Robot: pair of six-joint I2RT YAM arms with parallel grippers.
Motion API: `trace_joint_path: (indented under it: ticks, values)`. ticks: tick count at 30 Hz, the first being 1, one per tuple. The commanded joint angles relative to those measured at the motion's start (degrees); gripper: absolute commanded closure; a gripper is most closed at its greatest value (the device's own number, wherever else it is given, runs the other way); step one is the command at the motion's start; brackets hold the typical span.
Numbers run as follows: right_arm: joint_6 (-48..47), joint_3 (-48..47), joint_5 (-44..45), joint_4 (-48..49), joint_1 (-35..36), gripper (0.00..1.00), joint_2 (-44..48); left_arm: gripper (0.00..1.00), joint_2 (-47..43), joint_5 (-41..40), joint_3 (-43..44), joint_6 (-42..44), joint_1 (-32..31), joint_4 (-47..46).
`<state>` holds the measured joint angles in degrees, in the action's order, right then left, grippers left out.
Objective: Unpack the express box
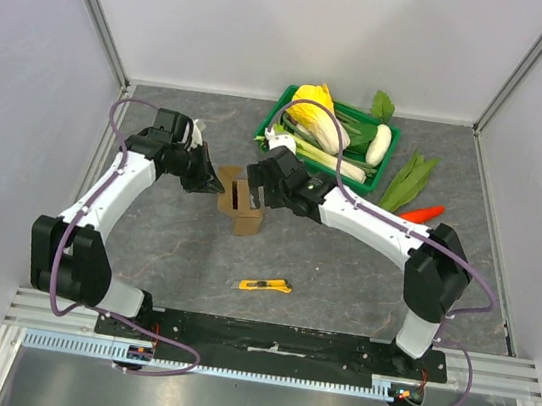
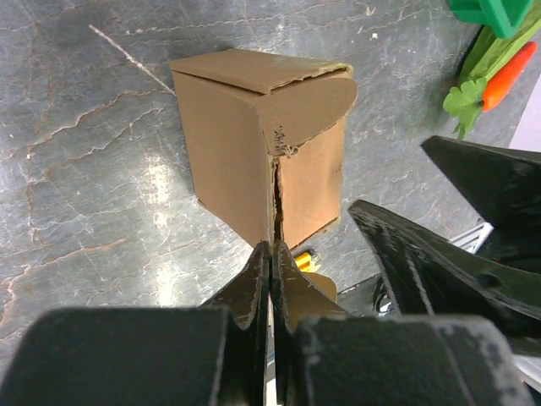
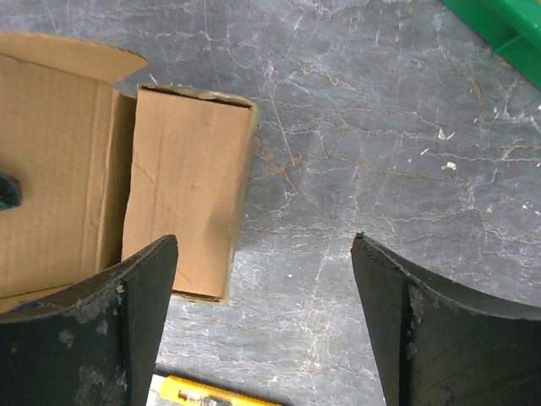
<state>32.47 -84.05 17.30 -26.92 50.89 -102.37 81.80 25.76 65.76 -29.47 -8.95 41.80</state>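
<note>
The table (image 1: 342, 274) is grey, like stone with thin lines in it, and white walls (image 1: 276, 22) stand around it. The express box (image 1: 249, 218) sits near the middle of the table, between the two arms. It is small and brown, and its lid flap is open and leans out to the left.

The left gripper (image 2: 270, 254) is right at the box. Its two fingers are pressed tight together, and their tips are at a torn corner edge of the box. I cannot tell if a thin bit of card is caught between them.

The right gripper (image 3: 264, 245) is on the other side of the box. Its fingers (image 3: 118, 330) are spread wide apart. In the right wrist view the box lies just past the left one of the two fingers, and grey table shows in the gap between them.

A green crate (image 1: 281, 102) full of vegetables stands at the back of the table, close behind the right gripper. Some green leaves (image 1: 407, 180) and a carrot (image 1: 421, 213) lie on the table to the right of the crate. A yellow knife (image 1: 264, 285) lies on the table nearer the arm bases, well apart from the box.
</note>
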Motion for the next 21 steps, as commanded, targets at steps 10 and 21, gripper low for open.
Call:
trace_joint_path:
  ticks: [10, 21]
  values:
    - [0.05, 8.20, -0.78, 2.30, -3.34, 0.15, -1.44, 0.98, -2.96, 5.18, 6.84, 1.88, 0.16, 2.67]
    - [-0.21, 9.17, 2.21, 2.66, -5.54, 0.15, 3.75, 0.98, -2.96, 6.32, 7.54, 2.31, 0.25, 3.81]
